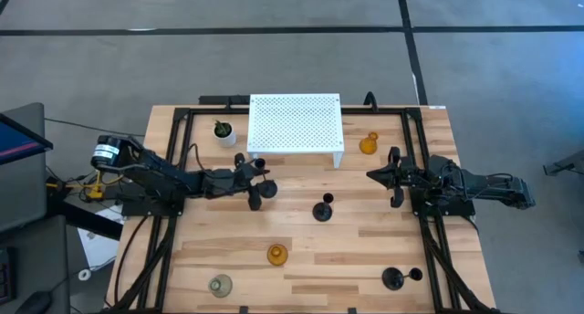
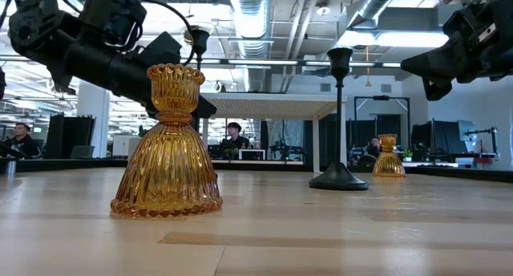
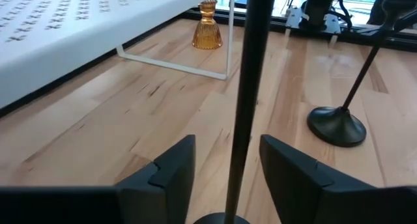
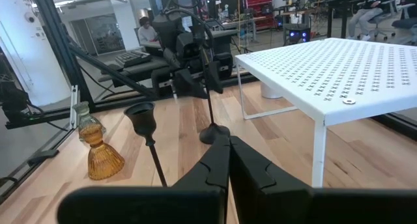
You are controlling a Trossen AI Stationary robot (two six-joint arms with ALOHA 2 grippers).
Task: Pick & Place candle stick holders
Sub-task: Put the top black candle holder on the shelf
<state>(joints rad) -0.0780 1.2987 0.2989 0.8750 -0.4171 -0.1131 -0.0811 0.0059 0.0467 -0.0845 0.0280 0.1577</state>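
Leftmost, relative to the white perforated stand, the clear-grey glass holder sits far out toward the near table edge, to the stand's left. A small white pot with a green plant stands just beside the stand's left edge. The left gripper hovers just in front of the stand's left corner, fingers spread on either side of a black thin-stemmed holder, whose stem rises between them without clear contact. An amber glass holder sits well in front of the stand. A second black holder stands in front of the stand's right corner. Another amber holder sits just right of the stand. The right gripper hovers further right, fingers pressed together, empty. A third black holder stands upright, far in front and right.
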